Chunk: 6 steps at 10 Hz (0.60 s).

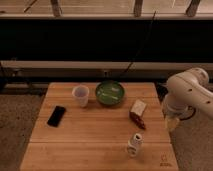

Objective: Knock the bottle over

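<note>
Gripper [171, 123] hangs right of the table [75, 135], clear of the upright bottle [134, 144]; opening indiscernible.

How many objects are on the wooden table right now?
5: phone at left, white cup and green bowl at back, red-and-white pack right of centre, bottle near front. The gripper hangs off the table's right edge.

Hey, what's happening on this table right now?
A white robot arm is at the right side of a wooden table. Its claw hangs just off the table's right edge, touching nothing. The small bottle stands upright near the front edge, not yet knocked over. Also on the table are a white cup, a green bowl, a black phone and a red-and-white pack.
</note>
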Available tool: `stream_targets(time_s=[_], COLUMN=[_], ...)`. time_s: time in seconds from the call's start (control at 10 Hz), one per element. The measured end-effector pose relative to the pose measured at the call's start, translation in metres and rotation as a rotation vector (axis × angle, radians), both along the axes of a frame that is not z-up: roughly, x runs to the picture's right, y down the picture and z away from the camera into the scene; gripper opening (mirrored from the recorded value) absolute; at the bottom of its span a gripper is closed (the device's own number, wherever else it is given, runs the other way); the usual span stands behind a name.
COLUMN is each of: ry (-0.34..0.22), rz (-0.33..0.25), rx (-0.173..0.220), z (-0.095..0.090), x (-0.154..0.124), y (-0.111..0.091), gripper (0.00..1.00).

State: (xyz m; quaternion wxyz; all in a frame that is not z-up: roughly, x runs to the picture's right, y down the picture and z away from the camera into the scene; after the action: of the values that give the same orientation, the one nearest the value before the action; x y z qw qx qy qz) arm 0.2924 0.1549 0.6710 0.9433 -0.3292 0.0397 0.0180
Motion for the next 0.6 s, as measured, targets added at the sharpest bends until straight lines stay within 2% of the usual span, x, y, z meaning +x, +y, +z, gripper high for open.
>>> stream_targets(time_s=[0.3, 0.4, 0.6], ry=[0.008, 0.009, 0.016], rz=[-0.011, -0.014, -0.031], rx=[-0.023, -0.035, -0.065], z=[-0.002, -0.001, -0.001], x=[0.000, -0.002, -0.008], y=[0.011, 0.014, 0.029], gripper=[0.46, 0.39, 0.18])
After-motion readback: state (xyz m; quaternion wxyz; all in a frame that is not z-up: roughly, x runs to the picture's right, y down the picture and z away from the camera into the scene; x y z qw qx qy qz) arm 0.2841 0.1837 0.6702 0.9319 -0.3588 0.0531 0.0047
